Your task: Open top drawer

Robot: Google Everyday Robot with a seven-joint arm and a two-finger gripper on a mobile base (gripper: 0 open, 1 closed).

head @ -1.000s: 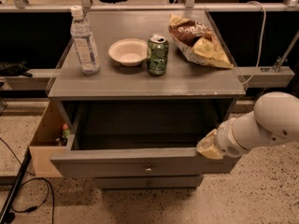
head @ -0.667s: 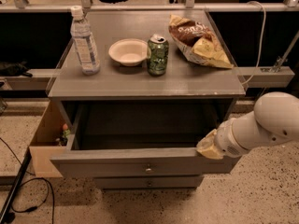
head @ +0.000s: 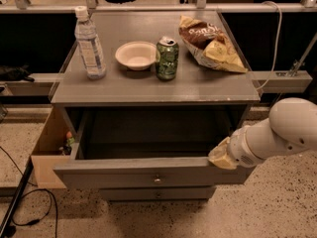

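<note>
Big picture first: the grey cabinet fills the middle of the camera view. Its worktop [head: 208,86] carries a water bottle [head: 89,43], a bowl [head: 136,55], a green can [head: 167,58] and a chip bag [head: 210,43], all well back from the front edge.

Below it is the top drawer [head: 109,175], and it stands far out toward the camera. Its deep, dark box is exposed and the wide front panel hangs well clear of the cabinet face. By the look of it, the opening is largely done.

From the right comes the white arm [head: 290,130], reaching in low. Its end effector [head: 222,156] sits at the right-hand end of the drawer front, right at the panel's top edge and seemingly touching it. I cannot tell whether it is spread, closed or clamped on that edge.

Here is the relation that matters. The front panel's long axis runs left to right across the view, and the drawer travels at right angles to that, toward the camera. The small round knob [head: 157,179] lies to the left of the end effector and a touch lower, at mid-panel. So any further pull from this corner is off-centre, and I'd judge it could skew the drawer in its runners.

A slimmer lower drawer [head: 148,194] sits closed underneath.
</note>
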